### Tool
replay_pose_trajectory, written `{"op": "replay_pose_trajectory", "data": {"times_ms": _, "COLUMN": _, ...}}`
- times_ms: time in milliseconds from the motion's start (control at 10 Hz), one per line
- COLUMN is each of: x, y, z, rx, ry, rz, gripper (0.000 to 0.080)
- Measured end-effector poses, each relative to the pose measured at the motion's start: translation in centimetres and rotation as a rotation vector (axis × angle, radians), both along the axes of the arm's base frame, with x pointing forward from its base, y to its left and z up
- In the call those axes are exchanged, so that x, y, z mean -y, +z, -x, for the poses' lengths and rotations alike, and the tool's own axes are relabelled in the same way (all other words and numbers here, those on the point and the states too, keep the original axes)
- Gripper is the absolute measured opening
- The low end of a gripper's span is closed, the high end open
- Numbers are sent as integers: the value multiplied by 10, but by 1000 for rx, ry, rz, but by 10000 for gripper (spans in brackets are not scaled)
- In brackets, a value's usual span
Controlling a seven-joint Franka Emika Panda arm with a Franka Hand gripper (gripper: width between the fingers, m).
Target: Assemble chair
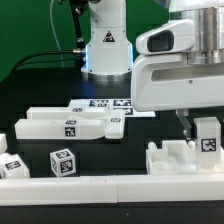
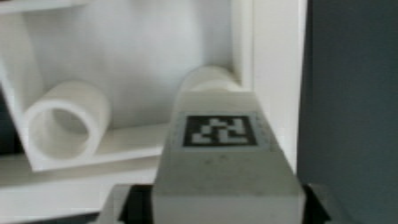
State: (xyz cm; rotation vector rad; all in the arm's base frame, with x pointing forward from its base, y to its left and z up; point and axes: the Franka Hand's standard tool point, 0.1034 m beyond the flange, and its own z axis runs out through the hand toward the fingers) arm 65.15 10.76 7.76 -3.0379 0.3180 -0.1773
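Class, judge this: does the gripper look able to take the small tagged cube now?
Probably not right away: the jaws look closed on a tagged post, though nothing covers the cube.

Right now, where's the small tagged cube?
Exterior view's left, near the front: the cube sits on the table, just ahead of the long white slab.

On the black table (image 1: 25,100), long white plastic slabs (image 1: 65,126) lie toward the exterior view's left before the thin flat white marker board (image 1: 100,104), a small white tagged plastic block (image 1: 62,160) sits in front of them, and a white tagged plastic post (image 1: 207,135) stands at the exterior view's right.
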Motion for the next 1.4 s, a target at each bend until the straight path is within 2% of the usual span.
{"op": "replay_pose_trajectory", "data": {"times_ms": 100, "x": 0, "y": 0, "z": 0, "rx": -4, "ry": -52, "rz": -7, "gripper": 284}}
{"op": "replay_pose_trajectory", "data": {"times_ms": 500, "x": 2, "y": -2, "z": -2, "rx": -46, "ry": -837, "rz": -118, "gripper": 284}}
{"op": "replay_pose_trajectory", "data": {"times_ms": 700, "x": 3, "y": -2, "z": -1, "rx": -78, "ry": -1030, "rz": -164, "gripper": 284}}
{"op": "replay_pose_trajectory", "data": {"times_ms": 800, "x": 3, "y": -2, "z": -1, "rx": -80, "ry": -1046, "rz": -166, "gripper": 284}}
{"op": "replay_pose_trajectory", "data": {"times_ms": 900, "x": 2, "y": -1, "z": 0, "rx": -77, "ry": -930, "rz": -138, "gripper": 284}}
{"op": "replay_pose_trajectory", "data": {"times_ms": 1000, "x": 1, "y": 0, "z": 0, "rx": -77, "ry": -763, "rz": -107, "gripper": 330}}
{"op": "replay_pose_trajectory", "data": {"times_ms": 1100, "x": 2, "y": 3, "z": -3, "rx": -62, "ry": -598, "rz": -91, "gripper": 487}}
{"op": "replay_pose_trajectory", "data": {"times_ms": 1200, "x": 0, "y": 3, "z": -4, "rx": -64, "ry": -389, "rz": -72, "gripper": 596}}
{"op": "replay_pose_trajectory", "data": {"times_ms": 1300, "x": -5, "y": 2, "z": -3, "rx": -63, "ry": -311, "rz": -68, "gripper": 633}}
{"op": "replay_pose_trajectory", "data": {"times_ms": 1400, "x": -4, "y": 2, "z": -3, "rx": -55, "ry": -232, "rz": -58, "gripper": 633}}
